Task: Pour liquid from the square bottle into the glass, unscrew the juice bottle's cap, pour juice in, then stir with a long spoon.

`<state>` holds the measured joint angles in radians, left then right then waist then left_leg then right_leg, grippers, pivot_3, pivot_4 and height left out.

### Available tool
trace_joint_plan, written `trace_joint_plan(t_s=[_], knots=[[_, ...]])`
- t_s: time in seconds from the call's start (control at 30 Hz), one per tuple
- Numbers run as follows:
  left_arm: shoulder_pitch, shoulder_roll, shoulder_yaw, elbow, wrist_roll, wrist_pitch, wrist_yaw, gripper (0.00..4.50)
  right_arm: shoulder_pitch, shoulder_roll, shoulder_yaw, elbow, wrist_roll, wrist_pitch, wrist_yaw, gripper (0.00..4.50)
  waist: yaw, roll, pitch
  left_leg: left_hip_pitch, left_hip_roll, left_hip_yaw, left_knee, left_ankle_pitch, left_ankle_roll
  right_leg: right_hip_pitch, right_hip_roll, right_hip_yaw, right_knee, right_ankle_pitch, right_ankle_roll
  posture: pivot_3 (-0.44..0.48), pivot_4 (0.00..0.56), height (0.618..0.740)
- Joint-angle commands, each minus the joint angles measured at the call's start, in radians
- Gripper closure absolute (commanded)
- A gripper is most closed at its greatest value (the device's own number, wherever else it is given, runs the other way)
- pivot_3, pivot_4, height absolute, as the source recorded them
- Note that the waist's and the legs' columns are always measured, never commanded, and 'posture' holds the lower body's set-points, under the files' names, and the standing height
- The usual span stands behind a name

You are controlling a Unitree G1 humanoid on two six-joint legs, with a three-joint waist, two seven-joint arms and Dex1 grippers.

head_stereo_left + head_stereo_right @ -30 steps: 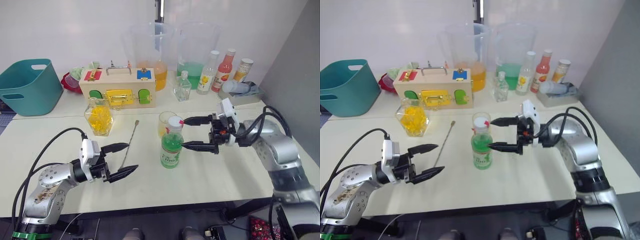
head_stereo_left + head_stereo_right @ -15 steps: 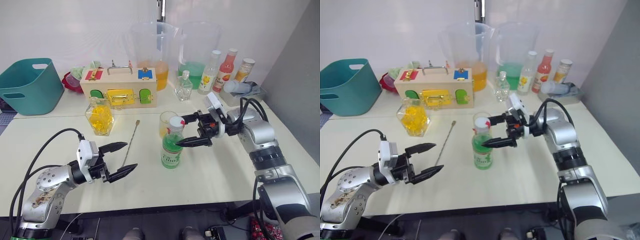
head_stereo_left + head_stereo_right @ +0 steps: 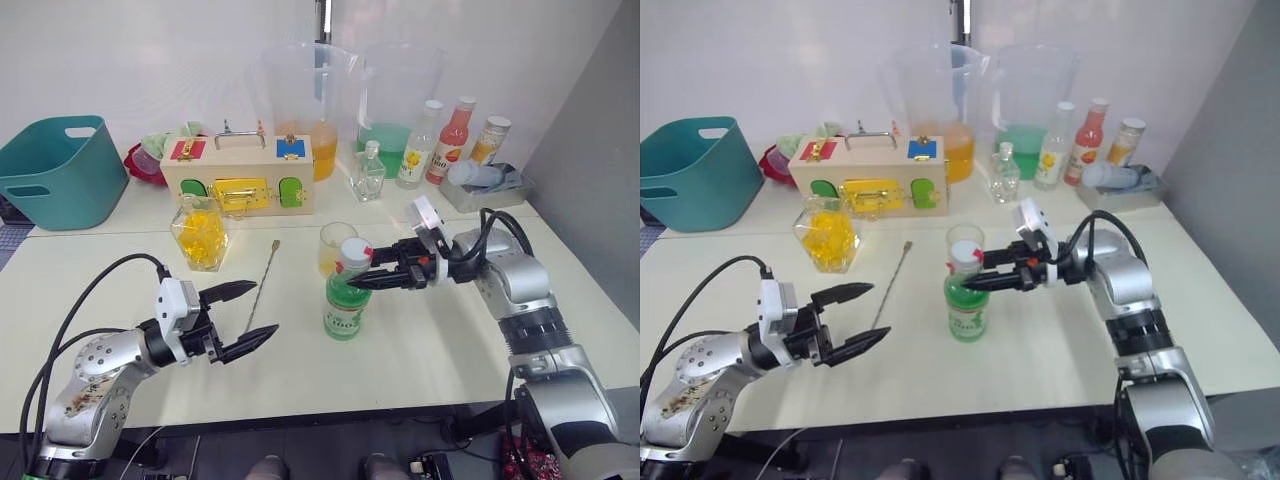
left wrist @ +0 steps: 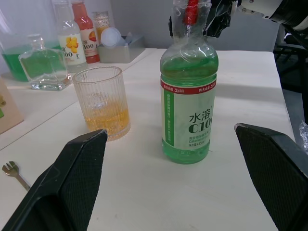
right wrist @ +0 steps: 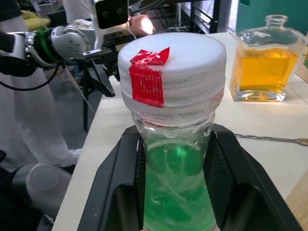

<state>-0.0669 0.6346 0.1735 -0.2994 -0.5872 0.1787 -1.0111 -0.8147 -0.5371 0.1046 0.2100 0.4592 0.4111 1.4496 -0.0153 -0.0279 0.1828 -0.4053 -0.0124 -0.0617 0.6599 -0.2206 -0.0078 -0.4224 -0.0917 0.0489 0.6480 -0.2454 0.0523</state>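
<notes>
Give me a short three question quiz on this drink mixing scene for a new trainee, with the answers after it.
1. True or false: the white cap is already off the green juice bottle.
2. Which gripper has its fingers on either side of the juice bottle's neck? A) left gripper B) right gripper
3. Fill in: the ribbed glass holds a little ____ liquid.

Key:
1. False; the cap sits on the neck.
2. B; the left gripper hovers open near the long spoon.
3. Orange.
</notes>
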Motion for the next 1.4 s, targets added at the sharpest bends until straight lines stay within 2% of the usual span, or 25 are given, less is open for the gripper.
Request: trace_joint_plan(t_s=[0.03,0.27,0.57,0.7,0.73,0.87,0.97,1.17,1.33,1.37,1.4], knots=[[-0.016,-0.004,0.0,-0.022,-0.006,-0.014,-0.004,0.0,0.072,-0.009,-0.07,-0.216,0.046,0.092,-0.158,3.35,0.003,0.0,0.0,0.0,0.0,-0.001,0.0,0.0,0.0,0.0,0.0,0.0,0.0,0.0,0.0,0.0,0.15,0.74],[-0.033,-0.011,-0.01,-0.014,-0.009,-0.012,-0.016,0.0,0.164,0.0,-0.128,-0.434,0.07,0.226,-0.419,3.35,0.001,0.0,0.0,-0.001,0.0,0.0,0.0,0.0,0.0,0.0,0.0,0.0,0.0,0.0,0.0,0.0,0.15,0.74],[-0.059,-0.007,-0.023,0.003,-0.009,-0.003,-0.038,0.0,0.242,0.01,-0.118,-0.544,0.123,0.307,-0.529,3.35,0.0,0.0,0.0,-0.001,0.0,0.0,0.0,0.0,0.0,0.0,0.0,0.0,0.0,0.0,0.0,0.0,0.15,0.74],[-0.067,0.005,-0.026,0.007,-0.004,0.006,-0.043,0.0,0.25,-0.022,-0.105,-0.545,0.124,0.313,-0.522,3.35,0.0,0.0,0.0,0.0,0.0,0.0,0.0,0.0,0.0,0.0,0.0,0.0,0.0,0.0,0.0,0.0,0.15,0.74],[-0.069,0.007,-0.026,0.008,-0.005,0.011,-0.044,0.0,0.248,-0.03,-0.108,-0.541,0.128,0.31,-0.518,2.3,0.0,0.0,0.0,0.0,0.0,0.0,0.0,0.0,0.0,0.0,0.0,0.0,0.0,0.0,0.0,0.0,0.15,0.74],[-0.081,0.021,-0.03,0.001,-0.017,0.046,-0.046,0.0,0.224,-0.065,-0.129,-0.515,0.148,0.303,-0.489,0.84,0.001,0.0,0.0,0.0,0.0,0.0,0.0,0.0,0.0,0.001,0.0,0.0,0.0,0.0,0.0,0.0,0.15,0.74],[-0.09,0.037,-0.036,-0.018,-0.034,0.091,-0.05,0.0,0.211,-0.103,-0.141,-0.497,0.155,0.296,-0.459,0.02,0.001,0.0,0.0,0.0,0.0,0.0,0.0,0.0,0.0,0.001,0.0,0.0,-0.001,0.0,0.0,0.0,0.15,0.74],[-0.161,0.049,-0.037,-0.035,-0.09,0.169,-0.061,0.0,0.272,-0.225,-0.249,-0.509,0.208,0.309,-0.405,0.02,0.006,0.0,0.0,-0.001,0.0,0.0,0.001,0.0,0.0,0.002,0.0,-0.001,-0.001,0.0,0.0,0.0,0.15,0.74],[-0.26,0.029,-0.067,-0.013,-0.115,0.206,-0.069,0.0,0.383,-0.28,-0.421,-0.604,0.346,0.406,-0.453,0.02,0.002,-0.001,0.001,0.0,0.0,0.0,0.0,0.0,0.0,0.002,0.001,-0.001,-0.001,0.0,0.0,0.0,0.15,0.74],[-0.287,0.021,-0.079,-0.007,-0.117,0.216,-0.07,0.0,0.416,-0.291,-0.459,-0.628,0.364,0.416,-0.467,0.02,-0.004,0.0,0.0,-0.003,-0.002,-0.005,0.0,0.0,0.001,0.004,-0.001,-0.005,-0.001,-0.001,0.0,0.0,0.15,0.74],[-0.316,0.011,-0.096,0.004,-0.114,0.225,-0.072,0.0,0.444,-0.297,-0.488,-0.649,0.379,0.424,-0.487,0.02,-0.012,0.002,0.001,-0.006,-0.011,-0.021,-0.001,0.004,0.005,0.013,-0.009,-0.02,-0.001,-0.002,0.002,0.0,0.15,0.74]])
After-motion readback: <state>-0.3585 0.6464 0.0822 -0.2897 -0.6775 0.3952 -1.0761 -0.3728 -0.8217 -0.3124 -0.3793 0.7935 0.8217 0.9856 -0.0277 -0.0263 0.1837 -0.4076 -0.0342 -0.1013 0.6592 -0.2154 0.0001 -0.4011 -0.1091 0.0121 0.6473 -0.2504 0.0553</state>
